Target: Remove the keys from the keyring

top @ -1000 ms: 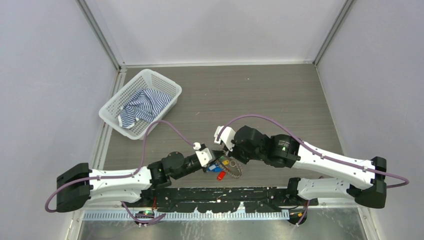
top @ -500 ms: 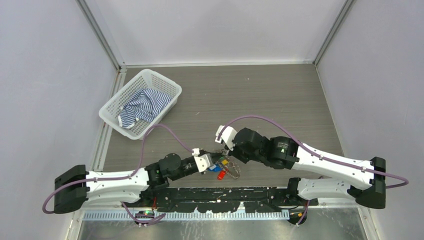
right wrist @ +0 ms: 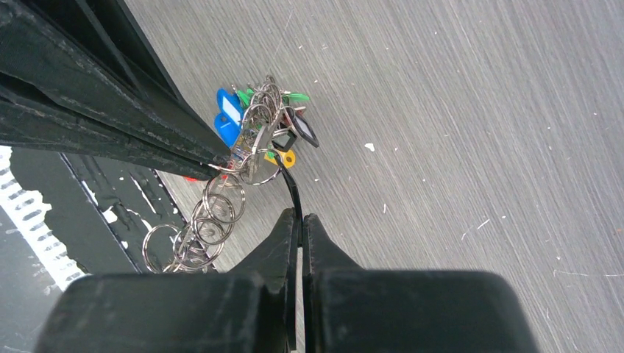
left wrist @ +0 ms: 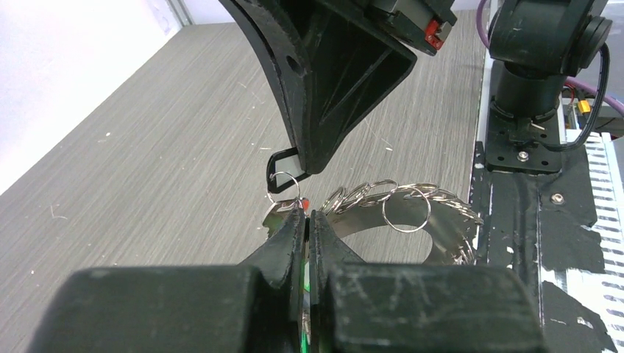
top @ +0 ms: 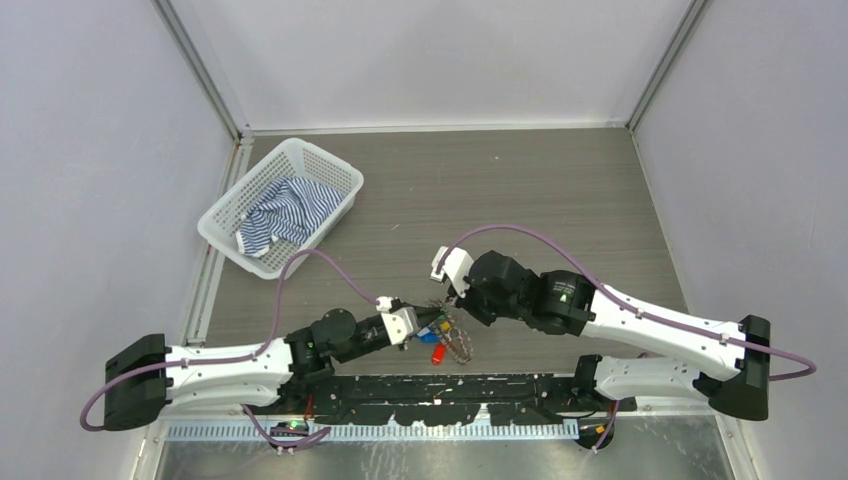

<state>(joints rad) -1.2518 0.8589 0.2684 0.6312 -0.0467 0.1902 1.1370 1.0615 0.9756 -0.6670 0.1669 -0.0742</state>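
The keys are a bunch with blue, green, red and black tags, held between the two grippers just above the table's near edge. They also show in the right wrist view. The keyring, silvery with a jagged rim, hangs from the bunch; in the left wrist view small split rings lie along it. My left gripper is shut on the bunch, with silver metal and a green tag between its pads. My right gripper is shut on a thin black key tag.
A white mesh basket holding a striped blue and white cloth stands at the back left. The black mounting rail runs along the near edge right below the keyring. White walls enclose the table.
My left arm has barely moved, and the bunch is in about the same place. The keyring hangs much as it did before. The right gripper has stayed nearly still.
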